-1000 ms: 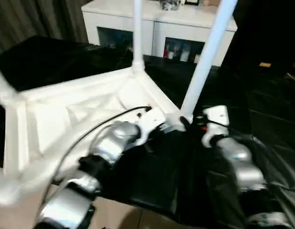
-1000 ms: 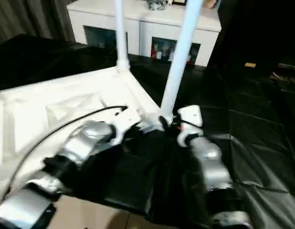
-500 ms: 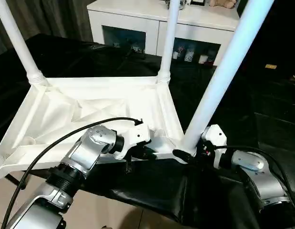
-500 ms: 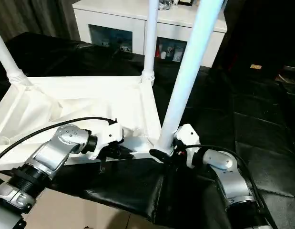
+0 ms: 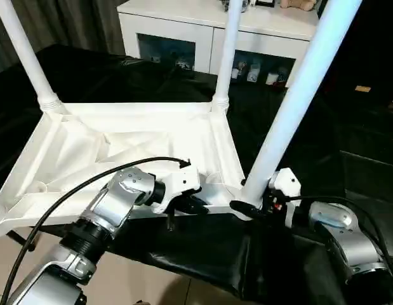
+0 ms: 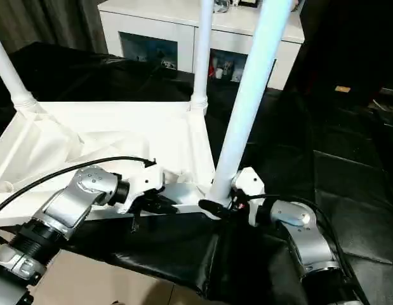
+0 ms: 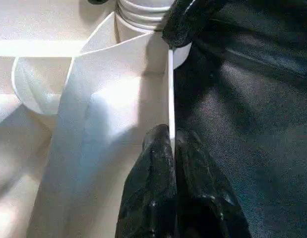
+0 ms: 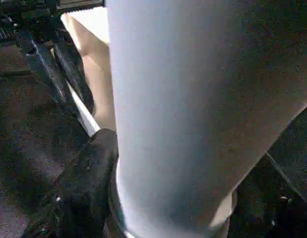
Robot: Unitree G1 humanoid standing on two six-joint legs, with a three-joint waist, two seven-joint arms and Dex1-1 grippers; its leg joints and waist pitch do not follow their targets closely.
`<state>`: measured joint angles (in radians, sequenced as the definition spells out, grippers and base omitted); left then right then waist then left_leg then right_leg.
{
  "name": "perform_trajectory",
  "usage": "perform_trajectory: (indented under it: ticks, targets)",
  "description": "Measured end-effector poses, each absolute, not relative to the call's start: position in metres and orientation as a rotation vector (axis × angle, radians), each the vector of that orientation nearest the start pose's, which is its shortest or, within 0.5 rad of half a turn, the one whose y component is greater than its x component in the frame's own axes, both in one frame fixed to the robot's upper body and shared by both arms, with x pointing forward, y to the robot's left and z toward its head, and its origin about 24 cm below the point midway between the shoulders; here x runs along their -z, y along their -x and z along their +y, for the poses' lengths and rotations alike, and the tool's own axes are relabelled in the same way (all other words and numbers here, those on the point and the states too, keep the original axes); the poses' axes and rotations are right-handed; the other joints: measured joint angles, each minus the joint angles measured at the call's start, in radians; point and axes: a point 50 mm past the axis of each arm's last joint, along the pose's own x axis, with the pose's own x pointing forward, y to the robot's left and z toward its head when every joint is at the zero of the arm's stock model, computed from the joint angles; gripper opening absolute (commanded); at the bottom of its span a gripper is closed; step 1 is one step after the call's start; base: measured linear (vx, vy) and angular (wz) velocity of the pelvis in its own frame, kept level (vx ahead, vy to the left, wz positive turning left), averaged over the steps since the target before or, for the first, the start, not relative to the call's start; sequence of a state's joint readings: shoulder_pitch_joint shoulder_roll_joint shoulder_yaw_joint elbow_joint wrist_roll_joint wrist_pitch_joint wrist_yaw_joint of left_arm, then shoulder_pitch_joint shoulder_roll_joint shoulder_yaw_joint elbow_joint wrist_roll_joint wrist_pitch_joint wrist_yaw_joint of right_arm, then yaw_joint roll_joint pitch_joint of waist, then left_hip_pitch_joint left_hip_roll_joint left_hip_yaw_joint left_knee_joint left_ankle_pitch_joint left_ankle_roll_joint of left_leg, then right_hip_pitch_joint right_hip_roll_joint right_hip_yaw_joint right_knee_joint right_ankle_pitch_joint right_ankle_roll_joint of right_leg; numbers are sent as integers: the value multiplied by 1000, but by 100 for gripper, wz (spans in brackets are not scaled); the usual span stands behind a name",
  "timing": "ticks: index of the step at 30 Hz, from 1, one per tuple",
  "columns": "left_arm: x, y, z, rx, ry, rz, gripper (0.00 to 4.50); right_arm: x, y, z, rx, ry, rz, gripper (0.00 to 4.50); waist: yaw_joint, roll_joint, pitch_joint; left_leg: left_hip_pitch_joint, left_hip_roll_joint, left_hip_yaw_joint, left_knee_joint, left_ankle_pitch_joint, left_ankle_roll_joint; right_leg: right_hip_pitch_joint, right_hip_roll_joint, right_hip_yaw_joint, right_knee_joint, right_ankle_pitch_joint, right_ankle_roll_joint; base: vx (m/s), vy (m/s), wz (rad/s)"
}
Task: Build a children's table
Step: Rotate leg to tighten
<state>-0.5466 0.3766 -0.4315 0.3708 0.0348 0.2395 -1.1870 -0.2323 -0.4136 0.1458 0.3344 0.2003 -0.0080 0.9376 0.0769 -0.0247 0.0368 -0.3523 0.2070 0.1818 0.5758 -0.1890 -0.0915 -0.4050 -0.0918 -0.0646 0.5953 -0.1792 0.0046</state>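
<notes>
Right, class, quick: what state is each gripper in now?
Left gripper: shut on the tabletop's rim.
Right gripper: around the near leg's base; grip unclear.

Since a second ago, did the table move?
Yes. Judged against the cabinet, the table turned: its near leg crossed the cabinet's right door then, and now crosses the cabinet's right end.

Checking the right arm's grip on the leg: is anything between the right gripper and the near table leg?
Nothing visible. The right gripper sits right at the base of the near leg, one finger against it.
</notes>
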Motion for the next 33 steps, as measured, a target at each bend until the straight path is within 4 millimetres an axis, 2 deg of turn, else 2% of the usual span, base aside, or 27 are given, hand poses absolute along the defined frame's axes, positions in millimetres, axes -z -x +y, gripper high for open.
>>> perform_trajectory:
  ticks: [6,9,13,18,22,25,27,28,31,33]
  targets:
    - [-52,-297,104,1429,-497,494,0,-28,-271,-169,-987,156,230,272,1,0,0,0,0,0,0,0,0,0,0,0,0,0,0,0,0,0]
    - [-49,-304,97,1354,-495,476,0,-24,-278,-169,-872,124,237,272,-1,-1,-1,3,0,0,2,0,0,5,0,0,1,1,-1,0,0,0]
    - [-44,-317,77,1212,-477,456,0,-21,-298,-168,-638,98,264,272,-3,-1,-1,4,-1,0,3,0,0,6,-1,1,-1,0,1,0,0,0]
    - [-41,-329,33,1005,-395,480,0,-18,-326,-154,-198,4,304,272,-8,0,-2,4,-2,0,4,0,0,7,-2,2,-2,0,2,0,0,0]
    - [-39,-328,10,956,-388,470,0,-17,-336,-149,-16,-41,322,272,-9,1,-5,4,-3,0,4,0,0,9,-2,3,-2,0,2,0,0,0]
    - [-38,-330,10,954,-399,460,0,-16,-338,-146,-2,-38,319,272,-11,0,-5,2,-3,-1,4,0,0,9,-2,2,-2,0,2,0,0,0]
    - [-39,-330,10,955,-405,449,0,-18,-339,-146,-6,-36,303,342,-11,1,-5,1,-3,-1,3,0,0,8,-2,2,-2,0,2,0,0,0]
    - [-39,-330,11,955,-410,444,0,-18,-339,-145,-12,-42,297,342,-12,1,-5,1,-3,-1,3,0,0,8,-2,2,-2,0,2,0,0,0]
    - [-41,-338,27,899,-451,416,0,-17,-332,-129,-98,-76,258,354,-25,-1,-4,-2,-2,-1,0,0,0,4,-1,0,-2,0,3,0,0,0]
    - [-43,-342,37,882,-468,398,0,-15,-329,-124,-142,-70,244,368,-33,-1,-3,-5,-2,-8,0,2,-3,0,-1,-3,-2,5,6,0,0,0]
